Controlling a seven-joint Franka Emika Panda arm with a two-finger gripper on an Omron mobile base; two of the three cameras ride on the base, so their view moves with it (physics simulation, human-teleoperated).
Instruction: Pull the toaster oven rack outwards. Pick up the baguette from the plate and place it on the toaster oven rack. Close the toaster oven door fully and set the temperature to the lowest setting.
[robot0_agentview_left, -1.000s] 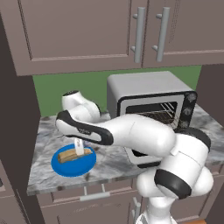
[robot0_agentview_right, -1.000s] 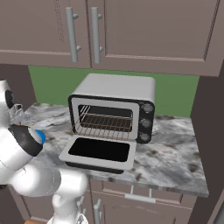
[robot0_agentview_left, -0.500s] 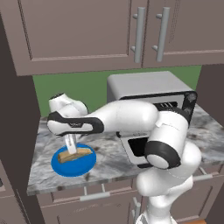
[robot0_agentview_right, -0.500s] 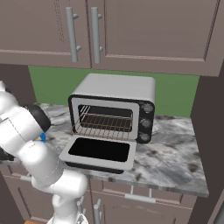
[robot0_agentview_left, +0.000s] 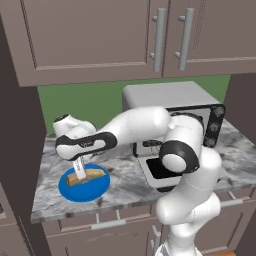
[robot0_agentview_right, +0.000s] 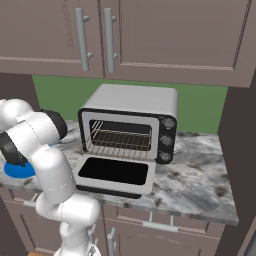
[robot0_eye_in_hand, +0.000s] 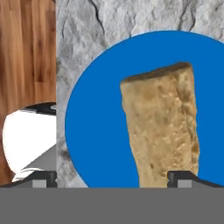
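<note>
A: What does the plate (robot0_agentview_left: 85, 188) hold, reading from the left?
B: The baguette (robot0_agentview_left: 88, 175), lying flat on the blue disc near the counter's left end. Rightwards, the toaster oven (robot0_agentview_right: 131, 123) holds the toaster oven rack (robot0_agentview_right: 120, 141), with the toaster oven door (robot0_agentview_right: 115, 173) folded down flat.

A: And the setting?
B: A grey marble counter (robot0_agentview_right: 195, 185), a green wall behind, brown cabinets (robot0_agentview_left: 90, 37) above.

A: Where is the bread relative to the tool?
B: Directly below the gripper (robot0_agentview_left: 79, 169), whose fingers stand wide apart and grasp nothing. In the hand view the baguette (robot0_eye_in_hand: 162, 124) reaches down beside one fingertip (robot0_eye_in_hand: 186, 177).
</note>
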